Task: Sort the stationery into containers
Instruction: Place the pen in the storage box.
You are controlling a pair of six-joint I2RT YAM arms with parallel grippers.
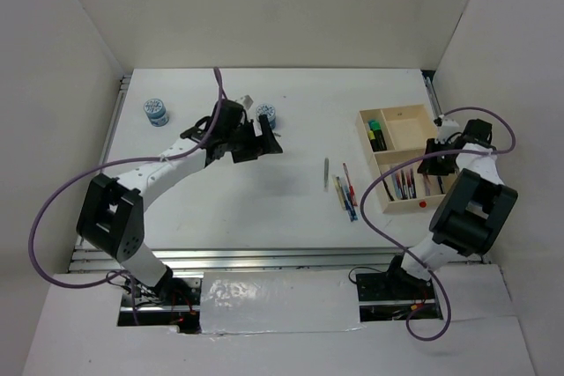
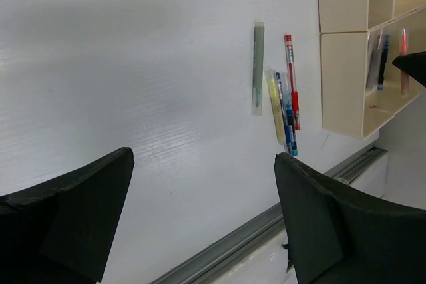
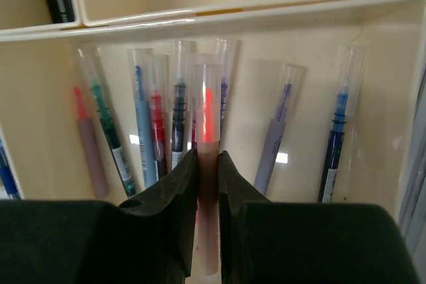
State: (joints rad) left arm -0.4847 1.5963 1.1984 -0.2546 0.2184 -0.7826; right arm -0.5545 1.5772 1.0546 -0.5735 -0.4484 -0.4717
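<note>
On the counter (image 1: 264,213), the tray (image 1: 407,129) sits at three o'clock, with loose pens (image 1: 345,189) just off its eight o'clock side. One pot (image 1: 157,112) stands at ten o'clock, another pot (image 1: 266,114) at twelve.

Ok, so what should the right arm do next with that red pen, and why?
Probably open the jaws and let it drop. The right arm's jaws are shut on the red pen, which hangs over the pen compartment of the tray, above the other pens lying there.
</note>
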